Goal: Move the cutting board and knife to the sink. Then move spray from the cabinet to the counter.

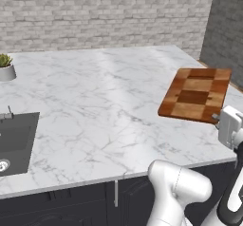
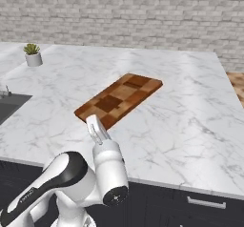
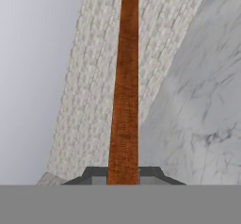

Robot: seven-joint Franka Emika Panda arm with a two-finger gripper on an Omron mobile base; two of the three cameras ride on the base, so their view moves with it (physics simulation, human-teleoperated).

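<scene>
The checkered wooden cutting board [image 1: 197, 93] is at the right side of the white marble counter [image 1: 95, 92]. My gripper [image 1: 219, 118] is shut on the board's near short edge. From the other side the cutting board [image 2: 119, 99] runs away from the gripper [image 2: 94, 121] toward the back right. In the hand view the cutting board [image 3: 124, 86] shows edge-on as a thin brown strip rising from between the fingertips of the gripper [image 3: 123, 173]. The dark sink [image 1: 19, 139] is sunk into the counter's left end. The knife, spray and cabinet are out of view.
A small potted plant [image 1: 5, 67] stands at the counter's far left, beyond the sink [image 2: 7, 104]. A brick wall [image 1: 104, 11] backs the counter. Dark drawer fronts with silver handles [image 2: 205, 203] run below the front edge.
</scene>
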